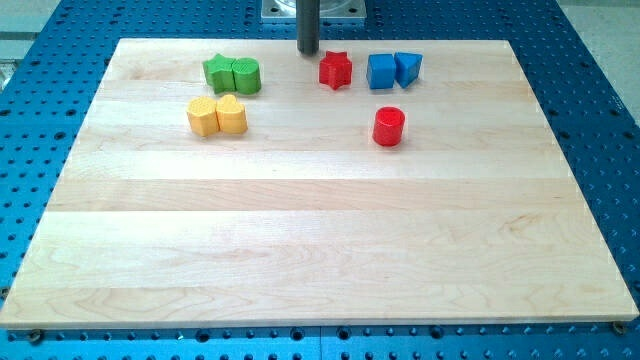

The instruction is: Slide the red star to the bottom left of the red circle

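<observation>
My tip (308, 52), the lower end of the straight dark rod, is sitting close to the worktop's far edge, near its middle, just to the view's left of the red star-shaped block (336, 70) and slightly above it. The two are looking apart rather than touching, though the gap is small and hard to be sure of from this angle. There are no fingers on this arm, so nothing is being held; the rod can only push.

The red star is lying near the far edge of the pale wooden worktop (320, 250), up and to the view's left of the red cylindrical block (388, 127), which is standing further toward the middle. I judge that the approach step is in hand: the star is not yet sitting at the bottom left of the red circle. The next move is calling for a push from the star's far side, sending it down toward the near edge and stopping left of and below the cylinder without nudging it.

Counting the blocks: two red, two blue (393, 70) touching each other right of the star, two green (232, 74) side by side toward the far left corner, and two yellow (217, 116) just below the green.
</observation>
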Robot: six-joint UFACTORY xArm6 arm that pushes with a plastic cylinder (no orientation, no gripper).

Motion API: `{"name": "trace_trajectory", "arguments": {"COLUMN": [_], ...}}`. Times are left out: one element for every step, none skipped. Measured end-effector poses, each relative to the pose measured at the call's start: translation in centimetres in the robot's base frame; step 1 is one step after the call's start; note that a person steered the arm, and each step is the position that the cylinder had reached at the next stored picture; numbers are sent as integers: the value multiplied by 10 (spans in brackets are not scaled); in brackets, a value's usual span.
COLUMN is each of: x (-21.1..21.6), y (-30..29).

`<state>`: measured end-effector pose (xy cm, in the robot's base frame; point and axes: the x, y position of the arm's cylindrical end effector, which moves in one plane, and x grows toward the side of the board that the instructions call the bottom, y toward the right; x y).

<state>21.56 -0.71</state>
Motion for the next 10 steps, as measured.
{"name": "trace_trajectory", "arguments": {"x": [18,42,81,112,85,98,111,134,143,190], "y": [37,37,37,31,-7,-38,-3,30,48,-22]}}
